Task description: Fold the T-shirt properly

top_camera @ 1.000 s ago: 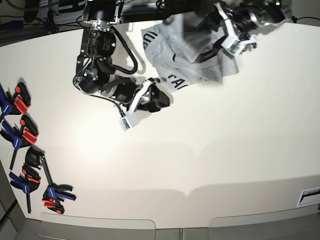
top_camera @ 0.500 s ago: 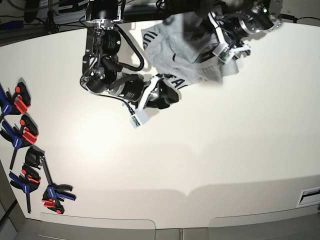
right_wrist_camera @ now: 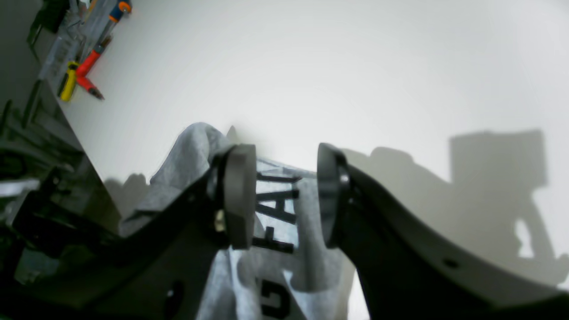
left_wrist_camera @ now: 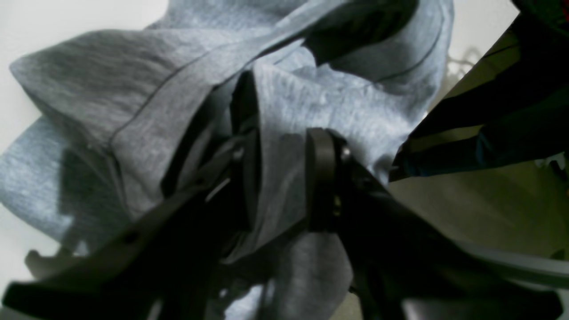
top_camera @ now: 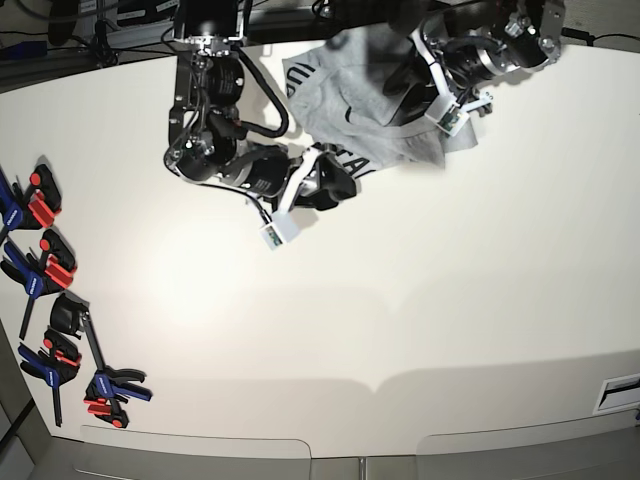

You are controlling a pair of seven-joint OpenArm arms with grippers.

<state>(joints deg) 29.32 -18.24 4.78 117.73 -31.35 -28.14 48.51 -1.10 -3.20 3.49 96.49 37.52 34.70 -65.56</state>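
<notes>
T-shirt [top_camera: 360, 125] lies crumpled at the far edge of the tabletop [top_camera: 400, 300], near its middle, grey, with black lettering partly showing; my arms cover much of it, and the folds hide most of the print. Going left to right: red, blue and black clamps [top_camera: 50, 300] lie along the left edge, well apart from the cloth. My right gripper [right_wrist_camera: 284, 200] sits at the shirt's near-left hem, jaws apart with lettered fabric between the pads; whether they touch it I cannot tell. My left gripper [left_wrist_camera: 282, 186], at the shirt's right side, has a grey fold bunched between its pads, jaws still closing on the cloth. Its wrist view is blurred and dark below.
</notes>
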